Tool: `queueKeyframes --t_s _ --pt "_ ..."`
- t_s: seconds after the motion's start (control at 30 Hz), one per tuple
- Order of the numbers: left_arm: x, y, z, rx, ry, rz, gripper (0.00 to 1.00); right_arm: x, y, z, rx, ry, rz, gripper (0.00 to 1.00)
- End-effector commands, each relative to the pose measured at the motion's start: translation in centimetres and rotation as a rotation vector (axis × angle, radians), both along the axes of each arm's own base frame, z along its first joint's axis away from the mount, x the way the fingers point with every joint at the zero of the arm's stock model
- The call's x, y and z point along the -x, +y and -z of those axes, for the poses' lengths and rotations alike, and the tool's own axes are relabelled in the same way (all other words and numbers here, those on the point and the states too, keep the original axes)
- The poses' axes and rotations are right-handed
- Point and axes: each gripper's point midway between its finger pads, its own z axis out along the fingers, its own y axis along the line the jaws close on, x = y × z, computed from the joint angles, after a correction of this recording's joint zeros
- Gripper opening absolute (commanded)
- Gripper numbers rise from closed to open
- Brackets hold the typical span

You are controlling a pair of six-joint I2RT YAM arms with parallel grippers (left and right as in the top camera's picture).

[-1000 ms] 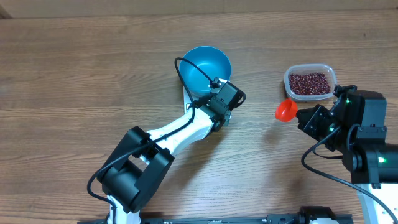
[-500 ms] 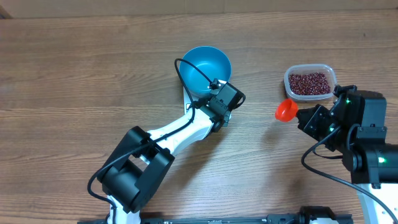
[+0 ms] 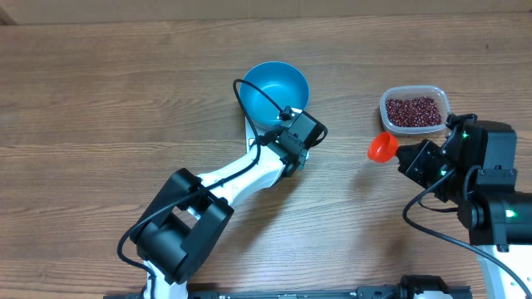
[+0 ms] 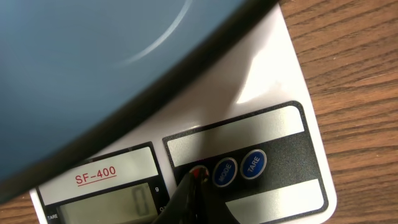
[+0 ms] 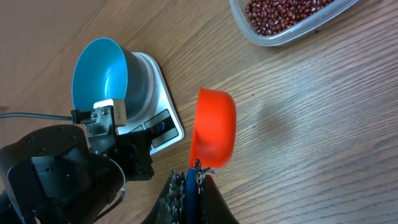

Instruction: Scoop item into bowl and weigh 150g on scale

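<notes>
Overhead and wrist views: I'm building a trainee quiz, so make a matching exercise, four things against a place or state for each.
Things:
1 bowl
2 beans
3 scoop
4 left gripper

Places or states:
A in the clear tub
B on the scale
C shut, tip beside the scale's blue buttons
D held by the right gripper

Pairs: 1-B, 2-A, 3-D, 4-C
</notes>
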Motion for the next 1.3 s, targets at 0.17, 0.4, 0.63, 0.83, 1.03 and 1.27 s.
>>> queueKeyframes --t_s 0.17,0.4,0.63,0.83,1.03,1.27 --pt "0.2 0.7 1.3 -0.022 0.014 -0.02 0.04 -0.3 0.0 -1.1 0.004 -0.031 0.002 0.04" --pt "0.2 0.7 1.8 -0.029 0.021 -0.02 0.04 -0.3 0.0 -1.1 0.004 -0.031 0.002 0.04" --pt "0.3 0.7 2.0 -0.031 0.024 -0.021 0.04 -0.3 0.0 -1.1 0.004 -0.031 0.002 0.04" --pt "0.2 0.7 2.1 -0.031 0.024 -0.021 0.04 -0.3 0.0 -1.1 0.004 -0.031 0.002 0.04" --pt "0.2 0.7 2.2 -0.032 0.024 -0.021 0.04 -0.3 0.0 -1.1 0.004 -0.031 0.002 0.04" --pt "0.2 0.8 2.3 -0.033 0.025 -0.022 0.04 -0.3 0.0 -1.0 0.004 -0.031 0.002 0.04"
